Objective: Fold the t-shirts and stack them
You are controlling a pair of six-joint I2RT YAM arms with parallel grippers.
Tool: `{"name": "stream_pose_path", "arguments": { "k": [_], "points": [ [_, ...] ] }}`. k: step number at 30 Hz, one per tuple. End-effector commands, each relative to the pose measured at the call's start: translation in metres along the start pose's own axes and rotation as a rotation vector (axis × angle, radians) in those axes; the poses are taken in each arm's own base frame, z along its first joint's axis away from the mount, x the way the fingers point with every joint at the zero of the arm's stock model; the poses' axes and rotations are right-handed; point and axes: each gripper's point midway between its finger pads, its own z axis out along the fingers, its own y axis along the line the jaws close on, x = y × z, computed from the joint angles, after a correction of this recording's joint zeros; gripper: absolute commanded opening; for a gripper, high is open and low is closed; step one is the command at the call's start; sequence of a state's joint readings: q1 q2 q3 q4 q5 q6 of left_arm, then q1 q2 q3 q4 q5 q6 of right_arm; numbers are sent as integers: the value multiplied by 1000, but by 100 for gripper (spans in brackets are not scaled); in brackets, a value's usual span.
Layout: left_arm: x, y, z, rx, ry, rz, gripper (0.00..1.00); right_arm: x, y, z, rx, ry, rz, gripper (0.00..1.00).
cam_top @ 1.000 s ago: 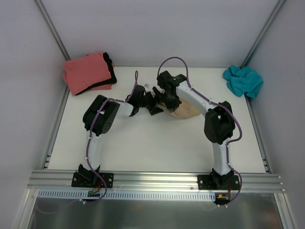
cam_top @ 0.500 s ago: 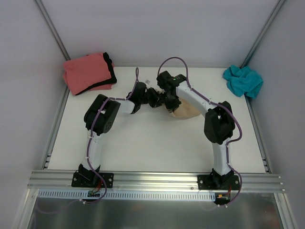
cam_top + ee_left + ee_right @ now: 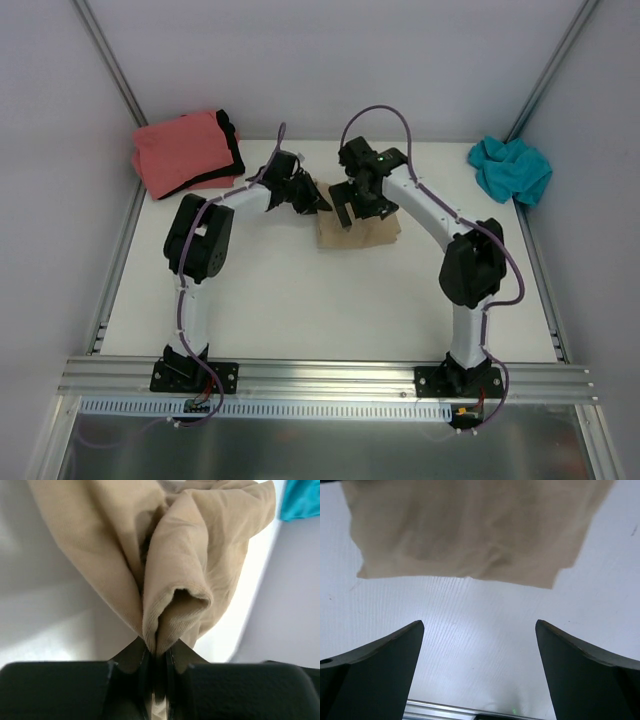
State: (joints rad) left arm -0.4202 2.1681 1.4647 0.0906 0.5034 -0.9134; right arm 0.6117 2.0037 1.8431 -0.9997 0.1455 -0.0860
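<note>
The tan t-shirt (image 3: 362,231) lies as a folded rectangle on the white table, mid-back. My left gripper (image 3: 318,205) is at its back left corner, shut on a bunched fold of the tan cloth (image 3: 170,595); the pinch shows in the left wrist view, where my left gripper (image 3: 156,647) has cloth between its jaws. My right gripper (image 3: 348,212) hovers over the shirt's middle, open and empty. In the right wrist view my right gripper (image 3: 479,630) frames bare table, with the tan t-shirt (image 3: 470,530) lying beyond the fingertips. The coral-pink t-shirt (image 3: 180,152) and the black t-shirt (image 3: 233,146) are stacked at the back left. The teal t-shirt (image 3: 512,168) lies crumpled at the back right.
Aluminium frame posts (image 3: 110,70) rise at both back corners, with grey walls behind. A rail (image 3: 320,375) runs along the near edge by the arm bases. The teal cloth (image 3: 300,500) shows at the top right of the left wrist view.
My left gripper shut on the tan shirt's edge and pulled it back and left. My right gripper opened, let go of the shirt and rose; the shirt now lies flatter.
</note>
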Motion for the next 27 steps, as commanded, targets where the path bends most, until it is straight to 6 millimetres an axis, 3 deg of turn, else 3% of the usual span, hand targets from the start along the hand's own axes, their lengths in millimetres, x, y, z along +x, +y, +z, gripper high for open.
{"name": "stream_pose_path", "arguments": {
  "k": [1, 5, 10, 12, 16, 20, 27],
  "points": [
    [-30, -7, -58, -147, -57, 197, 0, -28, -21, -68, -6, -193, 77, 99],
    [-60, -2, -83, -272, -110, 282, 0, -27, -30, -85, -10, -242, 103, 99],
    [-70, 13, -102, -423, -73, 385, 0, -20, -38, -106, -13, -296, 121, 99],
    [-78, 11, -105, -453, -75, 420, 0, -16, -43, -110, -10, -308, 130, 100],
    [-86, 27, -116, -551, -38, 500, 0, -2, -50, -112, -9, -327, 146, 99],
    [-83, 42, -118, -578, 19, 510, 0, 10, -60, -122, -3, -357, 171, 100],
    [-54, 67, -106, -555, 150, 456, 0, 21, -66, -127, -1, -364, 178, 99]
  ]
}}
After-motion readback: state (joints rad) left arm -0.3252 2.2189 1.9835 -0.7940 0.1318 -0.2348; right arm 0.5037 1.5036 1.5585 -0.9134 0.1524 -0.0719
